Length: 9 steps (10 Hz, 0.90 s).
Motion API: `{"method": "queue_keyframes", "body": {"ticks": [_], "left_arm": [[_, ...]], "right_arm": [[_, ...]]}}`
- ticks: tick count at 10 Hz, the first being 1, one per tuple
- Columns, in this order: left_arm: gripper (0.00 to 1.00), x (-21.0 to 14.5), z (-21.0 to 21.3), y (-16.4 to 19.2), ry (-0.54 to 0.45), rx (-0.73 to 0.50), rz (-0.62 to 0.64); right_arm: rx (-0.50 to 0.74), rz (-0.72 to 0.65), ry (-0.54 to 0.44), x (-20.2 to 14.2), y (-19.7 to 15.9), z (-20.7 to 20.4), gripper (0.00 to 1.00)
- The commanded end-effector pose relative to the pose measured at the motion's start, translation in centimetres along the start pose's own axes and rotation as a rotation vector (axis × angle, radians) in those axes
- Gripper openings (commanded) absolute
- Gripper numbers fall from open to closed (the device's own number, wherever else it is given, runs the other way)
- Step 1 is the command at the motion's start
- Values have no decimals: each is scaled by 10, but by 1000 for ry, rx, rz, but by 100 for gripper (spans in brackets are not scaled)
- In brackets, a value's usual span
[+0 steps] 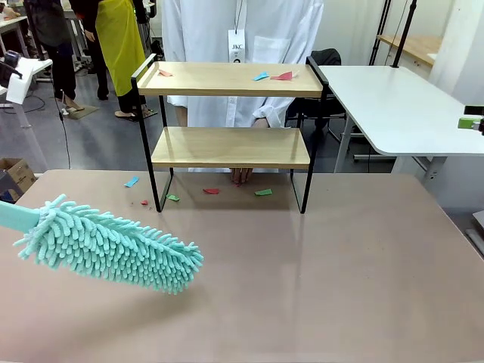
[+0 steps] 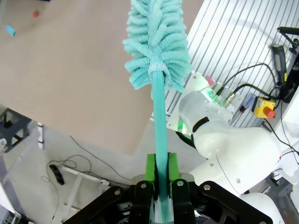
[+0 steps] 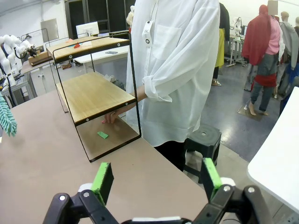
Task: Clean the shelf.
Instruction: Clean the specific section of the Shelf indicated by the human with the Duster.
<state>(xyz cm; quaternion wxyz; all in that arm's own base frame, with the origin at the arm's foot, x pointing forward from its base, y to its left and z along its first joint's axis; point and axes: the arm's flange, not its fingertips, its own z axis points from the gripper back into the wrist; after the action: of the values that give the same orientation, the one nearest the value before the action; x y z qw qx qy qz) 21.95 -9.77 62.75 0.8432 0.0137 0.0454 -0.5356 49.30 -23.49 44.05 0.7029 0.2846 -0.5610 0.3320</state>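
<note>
- Left jaws: clamped on microfibre duster [image 1: 113,246] handle, head lower left, ready for sweeping.
- Right jaws: fully spread, empty.
- Shelf [image 1: 227,147], upper centre: paper scraps [image 1: 281,76] on top board.

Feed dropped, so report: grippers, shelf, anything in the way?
Left gripper shut on duster, right gripper open. Paper scraps on shelf top board. Person's hand at shelf base.

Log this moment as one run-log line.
left gripper: shut on duster handle | right gripper: open, empty | duster: short of shelf, not touching it | paper scraps: on shelf's top board and on table
</note>
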Motion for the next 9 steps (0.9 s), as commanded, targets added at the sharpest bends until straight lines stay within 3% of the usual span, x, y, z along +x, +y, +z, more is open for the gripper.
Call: {"method": "queue_keyframes", "body": {"ticks": [1, 9], "left_arm": [[13, 0, -1, -4, -15, -6, 12], [13, 0, -1, -4, -15, -6, 12]], "right_arm": [[-1, 5, -1, 4, 1, -1, 100], [-1, 5, -1, 4, 1, -1, 100]]}}
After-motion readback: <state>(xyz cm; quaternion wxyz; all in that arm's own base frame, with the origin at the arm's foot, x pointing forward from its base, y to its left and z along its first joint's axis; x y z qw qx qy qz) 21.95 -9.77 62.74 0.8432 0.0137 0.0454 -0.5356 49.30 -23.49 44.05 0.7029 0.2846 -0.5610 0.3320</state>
